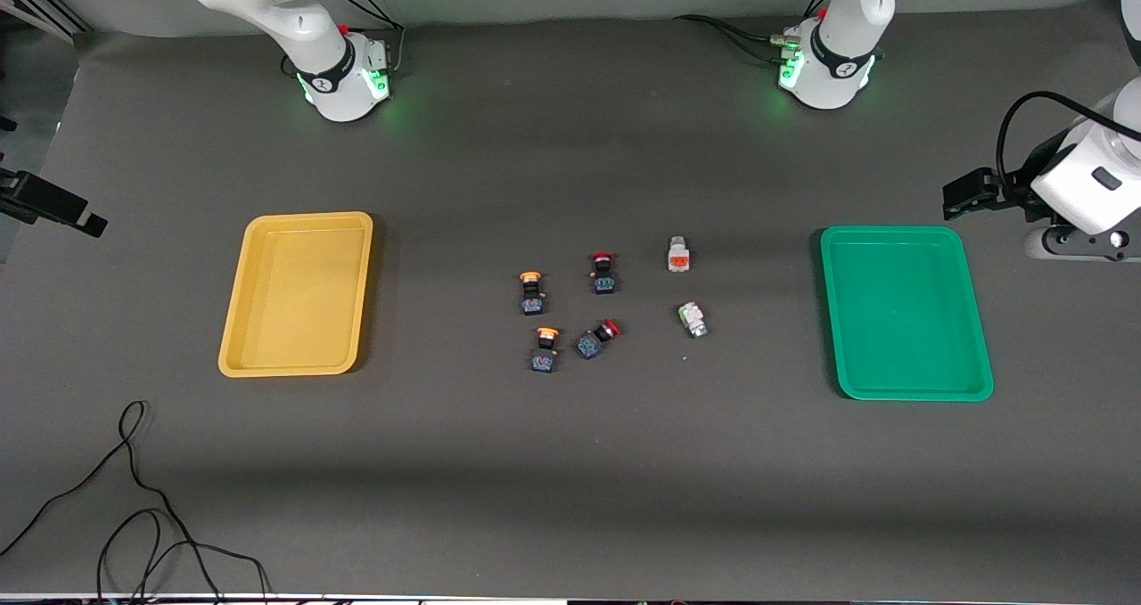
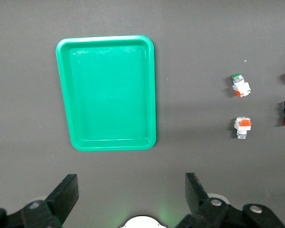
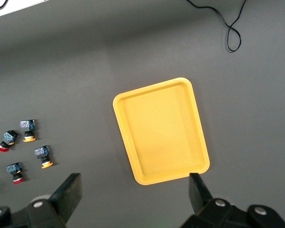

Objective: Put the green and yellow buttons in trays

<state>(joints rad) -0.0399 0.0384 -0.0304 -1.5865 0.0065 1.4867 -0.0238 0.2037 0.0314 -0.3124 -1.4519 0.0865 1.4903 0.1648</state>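
Two yellow-capped buttons with black-blue bodies (image 1: 531,291) (image 1: 545,348) lie mid-table; the right wrist view shows them too (image 3: 27,130) (image 3: 42,156). Closer to the green tray (image 1: 905,313) lie a white orange-marked button (image 1: 678,254) (image 2: 242,127) and a white green-tinted button (image 1: 693,318) (image 2: 240,86). The yellow tray (image 1: 299,295) (image 3: 159,130) sits toward the right arm's end with nothing in it. The green tray (image 2: 107,92) also holds nothing. My left gripper (image 2: 130,183) hangs open high over the table beside the green tray. My right gripper (image 3: 134,183) hangs open high beside the yellow tray.
Two red-capped black-blue switches (image 1: 603,273) (image 1: 597,338) lie among the buttons. A black cable (image 1: 134,498) loops on the table near the front camera, at the right arm's end. Both arm bases (image 1: 343,79) (image 1: 829,70) stand at the table's edge farthest from the front camera.
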